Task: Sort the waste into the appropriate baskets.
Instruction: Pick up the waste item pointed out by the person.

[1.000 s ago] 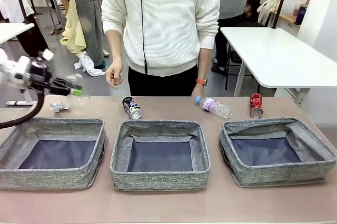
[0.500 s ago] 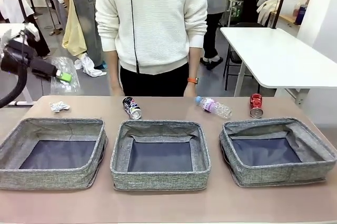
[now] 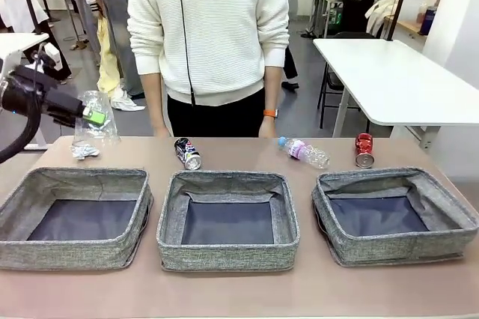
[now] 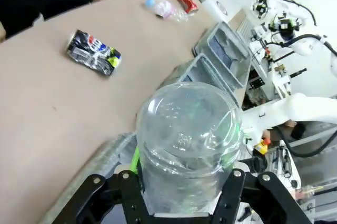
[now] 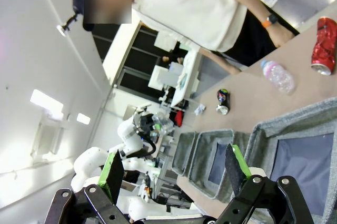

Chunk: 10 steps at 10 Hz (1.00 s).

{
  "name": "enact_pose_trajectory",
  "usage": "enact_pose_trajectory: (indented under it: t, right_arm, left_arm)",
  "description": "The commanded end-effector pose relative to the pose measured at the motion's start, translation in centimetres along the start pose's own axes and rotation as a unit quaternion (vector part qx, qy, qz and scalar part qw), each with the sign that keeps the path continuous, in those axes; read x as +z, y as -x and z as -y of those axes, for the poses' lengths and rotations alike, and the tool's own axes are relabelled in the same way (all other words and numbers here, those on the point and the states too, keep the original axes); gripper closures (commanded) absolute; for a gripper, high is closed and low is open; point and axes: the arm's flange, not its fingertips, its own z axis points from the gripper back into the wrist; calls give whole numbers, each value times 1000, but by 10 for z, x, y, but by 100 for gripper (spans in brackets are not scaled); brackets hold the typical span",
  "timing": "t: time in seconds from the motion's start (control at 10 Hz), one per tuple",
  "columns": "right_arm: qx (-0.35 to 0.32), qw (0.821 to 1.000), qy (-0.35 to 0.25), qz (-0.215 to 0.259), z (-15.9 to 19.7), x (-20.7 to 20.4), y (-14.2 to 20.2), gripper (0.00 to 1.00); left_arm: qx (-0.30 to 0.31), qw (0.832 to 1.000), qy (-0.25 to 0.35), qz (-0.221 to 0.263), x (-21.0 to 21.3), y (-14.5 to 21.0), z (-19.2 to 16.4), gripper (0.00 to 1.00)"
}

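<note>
My left gripper [image 3: 93, 117] is shut on the clear plastic cup [image 3: 97, 118], holding it in the air above the table's far left corner, behind the left basket [image 3: 82, 176]. In the left wrist view the cup [image 4: 187, 140] sits between the fingers. Crumpled white paper [image 3: 84, 151] lies below it on the table. A dark crushed can [image 3: 187, 153] lies behind the middle basket [image 3: 224, 179]. The bottle [image 3: 305, 151] and the red can [image 3: 364, 149] lie behind the right basket [image 3: 389, 177]. My right gripper [image 5: 174, 169] is open and holds nothing, high up, off to the right of the right basket [image 5: 295, 129].
A person in a white sweater [image 3: 209, 27] stands at the far edge, arms hanging down. A white side table [image 3: 397, 79] stands at the back right. All three baskets have bare dark bottoms. A strip of bare table runs in front of them.
My left gripper rose from near the tabletop with the cup and shifted a little left. The person stepped left and lowered the raised hand.
</note>
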Motion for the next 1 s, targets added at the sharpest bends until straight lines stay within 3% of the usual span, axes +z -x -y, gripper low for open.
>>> enact_pose_trajectory:
  t: [0.0,0.1,0.2,0.4,0.6,0.9]
  right_arm:
    - [14,1000,-9,7,-1,-3,-3,0]
    - [14,1000,-9,7,-1,-3,-3,0]
    - [14,1000,-9,7,-1,-3,-3,0]
    - [14,1000,-9,7,-1,-3,-3,0]
    - [14,1000,-9,7,-1,-3,-3,0]
    - [14,1000,-9,7,-1,-3,-3,0]
  left_arm:
    - [7,1000,7,-3,-5,9,3,38]
    - [45,997,-53,-25,-20,-4,31,38]
    - [52,997,-25,-48,-34,-29,78,38]
    - [87,976,-59,-189,-72,-76,168,38]
    - [111,950,-55,-285,-132,-108,228,38]
    - [153,954,-63,-249,-207,-145,278,38]
